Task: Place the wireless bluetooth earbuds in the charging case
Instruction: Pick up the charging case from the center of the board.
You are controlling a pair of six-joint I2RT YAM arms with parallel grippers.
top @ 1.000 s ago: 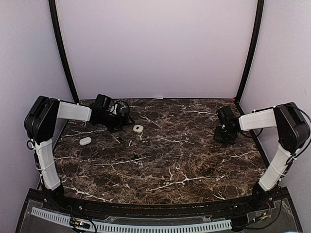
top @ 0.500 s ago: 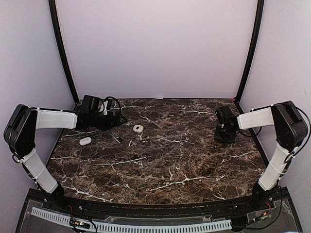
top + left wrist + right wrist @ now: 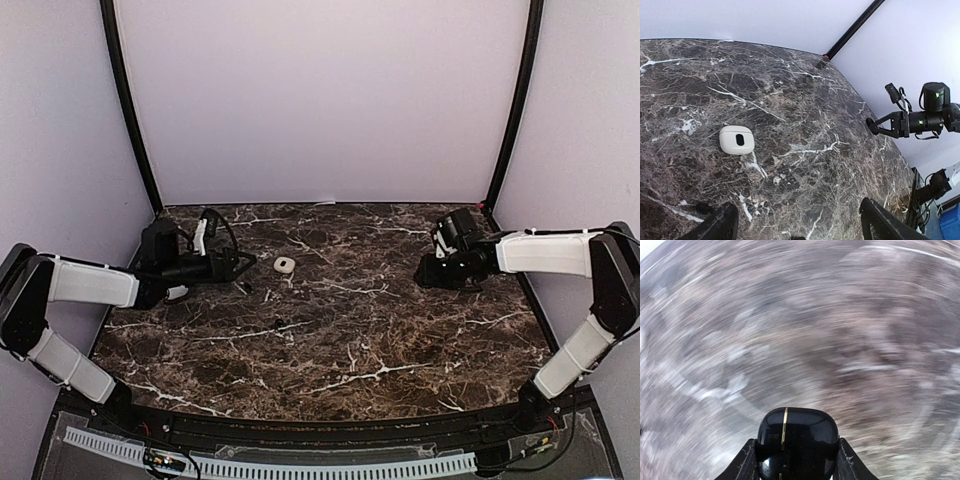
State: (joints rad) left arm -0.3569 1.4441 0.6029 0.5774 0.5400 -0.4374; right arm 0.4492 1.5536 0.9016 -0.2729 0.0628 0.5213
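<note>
One black case [image 3: 797, 432] cut off in right end effector [image 3: 796, 445] | tabletop [image 3: 850, 320] blurred

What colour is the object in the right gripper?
The charging case is glossy black with a thin gold line, clearest in the right wrist view.

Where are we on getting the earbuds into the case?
Done: nothing is seated yet. In hand: the right gripper is closed on a glossy black case; I can't tell whether its lid is open. The left gripper is open and empty, facing a white object lying on the marble table. Left: pick up the two small black earbuds from the table and insert both.
</note>
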